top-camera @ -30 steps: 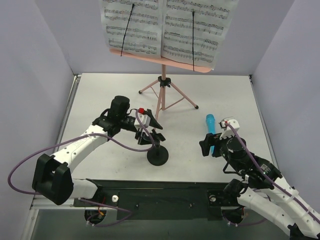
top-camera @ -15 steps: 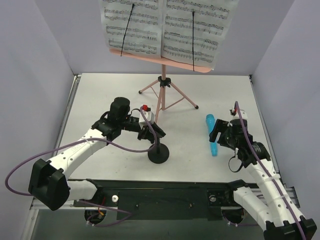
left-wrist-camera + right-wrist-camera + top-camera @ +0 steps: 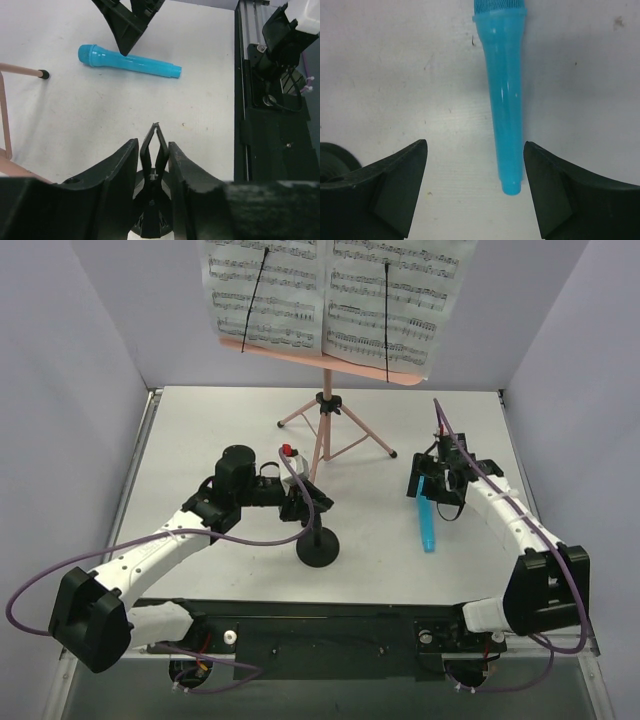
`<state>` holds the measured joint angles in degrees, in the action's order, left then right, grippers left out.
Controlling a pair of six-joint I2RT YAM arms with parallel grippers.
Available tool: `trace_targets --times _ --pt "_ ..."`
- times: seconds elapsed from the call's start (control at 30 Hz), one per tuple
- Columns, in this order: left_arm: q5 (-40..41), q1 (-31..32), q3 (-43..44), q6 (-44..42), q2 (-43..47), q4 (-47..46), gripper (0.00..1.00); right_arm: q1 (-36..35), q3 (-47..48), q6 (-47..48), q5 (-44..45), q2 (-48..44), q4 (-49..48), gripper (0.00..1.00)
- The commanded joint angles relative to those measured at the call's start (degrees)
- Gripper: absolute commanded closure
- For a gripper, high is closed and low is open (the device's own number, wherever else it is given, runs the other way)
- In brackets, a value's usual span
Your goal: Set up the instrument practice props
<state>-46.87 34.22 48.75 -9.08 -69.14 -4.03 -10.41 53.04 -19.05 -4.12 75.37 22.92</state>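
The pink music stand [image 3: 322, 352] stands at the back on thin tripod legs [image 3: 345, 435] and holds two white sheet-music pages [image 3: 330, 295]. The black round-based mic stand [image 3: 317, 548] stands in the middle. My left gripper [image 3: 305, 505] is partly open around its forked top clip [image 3: 154, 150], with a finger on each side. The blue microphone [image 3: 427, 525] lies flat at the right. My right gripper [image 3: 425, 488] hovers over its head end, open and empty. In the right wrist view the microphone [image 3: 504, 100] lies between the spread fingers [image 3: 400, 175], nearer the right one.
A tripod foot [image 3: 44, 75] rests near the microphone's head [image 3: 87, 54] in the left wrist view. The black rail with the arm bases [image 3: 320, 625] runs along the near edge. Grey walls close in the left, right and back sides.
My right arm has swung away from the near edge, out over the microphone's head end. My left gripper has shifted slightly while staying at the mic stand's top.
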Motion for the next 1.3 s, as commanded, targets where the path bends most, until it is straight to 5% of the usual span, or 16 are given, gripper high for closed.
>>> trace_targets --times 0.0,0.07,0.2,0.67,1.27 --pt "2.92 0.50 -0.50 4.33 -0.82 -3.70 0.45 2.15 6.72 5.24 -1.86 6.44 0.20 0.27" --pt "3.89 0.59 -0.94 5.04 -0.47 -4.58 0.25 2.77 8.39 6.04 -1.77 9.69 0.29 0.27" --pt "5.39 0.59 -2.08 5.30 0.50 -6.07 0.13 4.26 9.72 7.09 -3.09 13.92 -1.03 0.28" --pt "13.65 0.59 -15.61 10.84 5.95 -24.09 0.08 5.84 12.70 11.93 -3.53 24.81 -6.48 0.35" --pt "10.58 -0.03 -19.31 -1.02 4.55 -28.92 0.06 6.20 18.68 13.16 -3.09 31.85 -1.65 0.51"
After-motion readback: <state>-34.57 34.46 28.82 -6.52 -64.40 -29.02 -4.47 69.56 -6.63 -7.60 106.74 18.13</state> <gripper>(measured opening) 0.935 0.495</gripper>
